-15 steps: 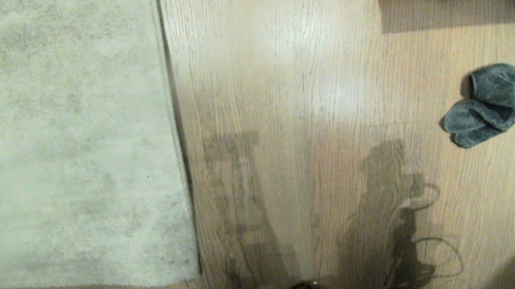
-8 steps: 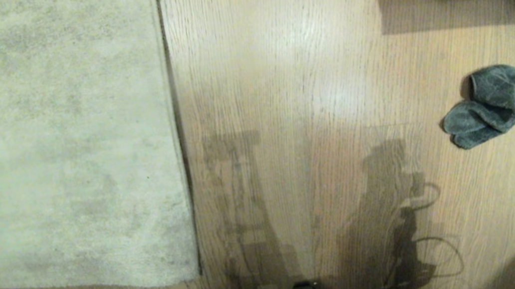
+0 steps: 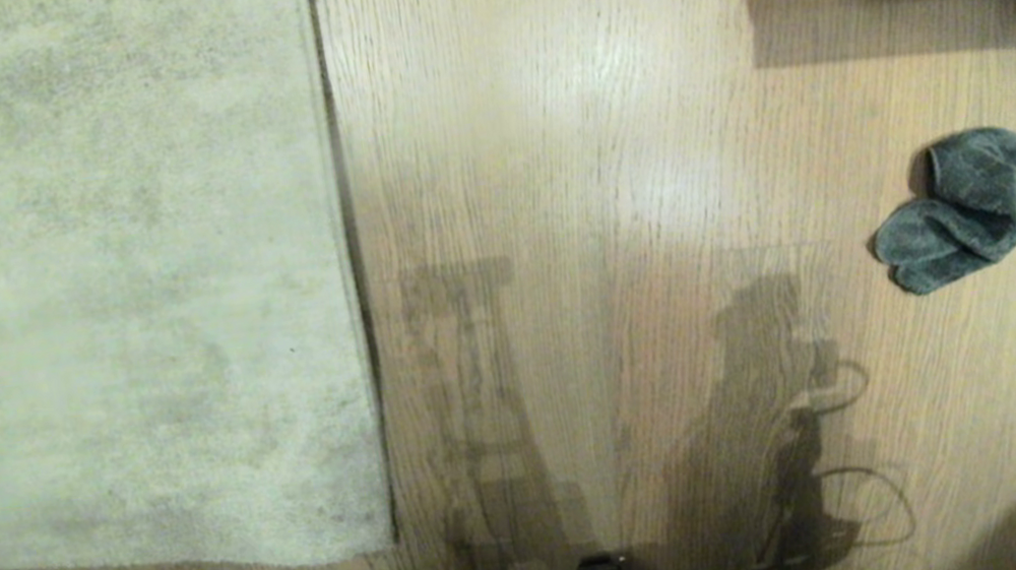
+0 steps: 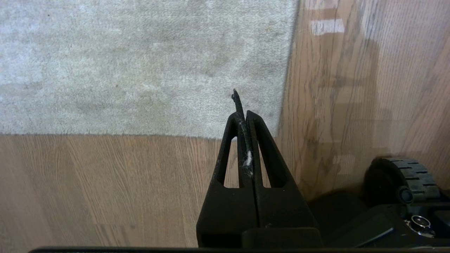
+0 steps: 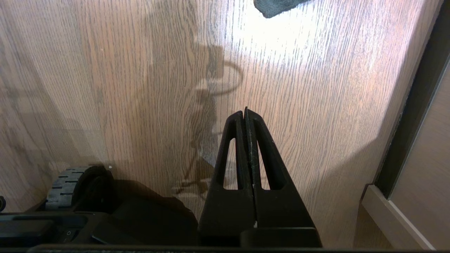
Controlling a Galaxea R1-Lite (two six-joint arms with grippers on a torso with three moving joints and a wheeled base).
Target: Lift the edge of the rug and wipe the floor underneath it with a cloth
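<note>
nothing has changed: left gripper (image 4: 242, 105) and right gripper (image 5: 245, 114) hang pinched together, empty; cloth (image 3: 955, 210) at three o'clock, rug edge (image 3: 349, 248) flat at nine; task unstarted.

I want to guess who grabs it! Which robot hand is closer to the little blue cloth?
Right. The right hand hangs shut above bare floor with the cloth just ahead; the left hand hangs by the rug edge.

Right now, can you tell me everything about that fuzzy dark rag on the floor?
The small dark grey-blue fuzzy cloth lies crumpled in two soft, rounded folds on the light brown wood-plank floor. It sits on the robot's right, far from the pale rug. Only the floor touches it; no gripper is near. One corner of it peeks into the right wrist view.
</note>
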